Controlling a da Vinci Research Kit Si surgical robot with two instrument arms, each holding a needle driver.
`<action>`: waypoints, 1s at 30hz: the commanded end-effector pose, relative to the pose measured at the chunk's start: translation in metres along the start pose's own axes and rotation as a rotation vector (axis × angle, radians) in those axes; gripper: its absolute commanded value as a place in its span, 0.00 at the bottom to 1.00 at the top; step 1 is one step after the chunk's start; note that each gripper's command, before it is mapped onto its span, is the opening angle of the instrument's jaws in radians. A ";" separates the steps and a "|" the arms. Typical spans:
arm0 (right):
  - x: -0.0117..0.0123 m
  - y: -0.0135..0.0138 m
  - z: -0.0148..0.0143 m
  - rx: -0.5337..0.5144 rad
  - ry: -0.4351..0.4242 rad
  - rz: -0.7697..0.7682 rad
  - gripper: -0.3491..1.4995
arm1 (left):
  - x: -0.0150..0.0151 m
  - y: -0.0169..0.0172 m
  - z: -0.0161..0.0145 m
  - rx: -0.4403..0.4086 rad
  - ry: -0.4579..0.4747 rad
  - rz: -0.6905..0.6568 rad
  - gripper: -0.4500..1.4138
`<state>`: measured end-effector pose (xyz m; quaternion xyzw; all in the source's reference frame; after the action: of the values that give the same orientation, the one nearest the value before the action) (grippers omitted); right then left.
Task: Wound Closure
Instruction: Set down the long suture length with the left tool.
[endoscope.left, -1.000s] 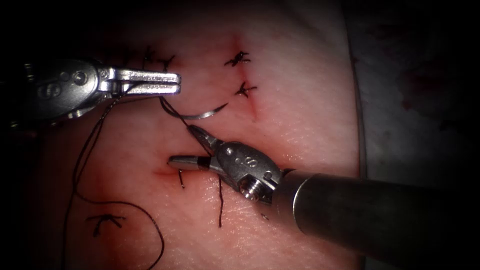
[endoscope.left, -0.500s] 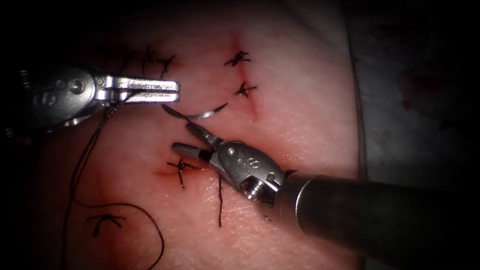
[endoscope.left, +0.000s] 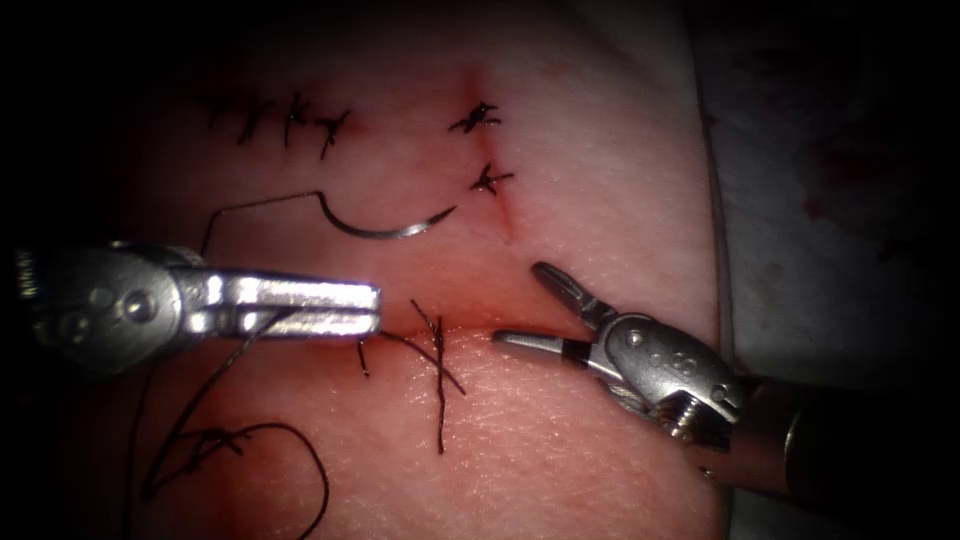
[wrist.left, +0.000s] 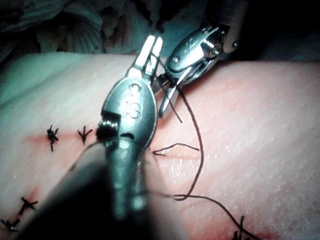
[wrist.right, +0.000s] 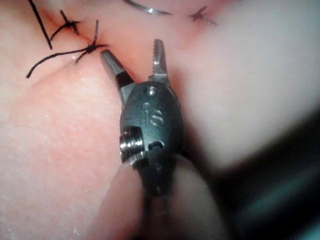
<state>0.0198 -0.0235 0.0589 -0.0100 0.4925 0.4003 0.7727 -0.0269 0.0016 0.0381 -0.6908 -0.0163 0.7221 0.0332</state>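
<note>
The curved needle (endoscope.left: 385, 228) lies free on the tissue (endoscope.left: 560, 440) above the horizontal cut (endoscope.left: 400, 335), held by neither tool and not in the tissue; I also see the needle (wrist.right: 147, 9) beyond the right tool. Its thread (endoscope.left: 255, 202) runs left from the tail. My left tool (endoscope.left: 372, 307) rests over the cut's left end, jaws shut on the thread (endoscope.left: 245, 340), which loops down to the lower left. The same shut left tool (wrist.left: 154, 40) shows with dark thread (wrist.left: 197, 145) trailing from it. My right tool (endoscope.left: 520, 303) stands open at the cut's right end, holding nothing. A knot (endoscope.left: 432, 342) with loose ends sits on the cut.
Finished stitches sit above: two (endoscope.left: 482, 118) on a short vertical cut and a row (endoscope.left: 285, 120) at upper left, another (endoscope.left: 210, 440) at lower left. Red fluid tints the cut. The tissue's right edge (endoscope.left: 715, 250) meets pale cloth. The open right tool (wrist.right: 131, 48) is near the knot (wrist.right: 90, 48).
The left tool moved down from above the needle to the cut, drawing thread with it. The right tool pulled back to the right, jaws still open. The needle stayed put.
</note>
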 end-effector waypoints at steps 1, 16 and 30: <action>-0.0007 0.0013 -0.0010 -0.013 -0.005 -0.006 0.95 | -0.0003 0.0005 0.0011 -0.009 0.015 0.013 0.00; -0.0009 0.0065 -0.0058 -0.120 0.015 0.004 0.88 | -0.0024 0.0139 0.0145 -0.164 0.116 -0.022 0.25; -0.0019 0.0048 -0.0031 -0.134 0.036 -0.004 0.92 | -0.0047 0.0123 0.0136 -0.210 -0.050 -0.435 0.99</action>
<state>0.0132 -0.0228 0.0600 -0.0702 0.4763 0.4313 0.7630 -0.0394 -0.0100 0.0422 -0.6477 -0.2448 0.7099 0.1288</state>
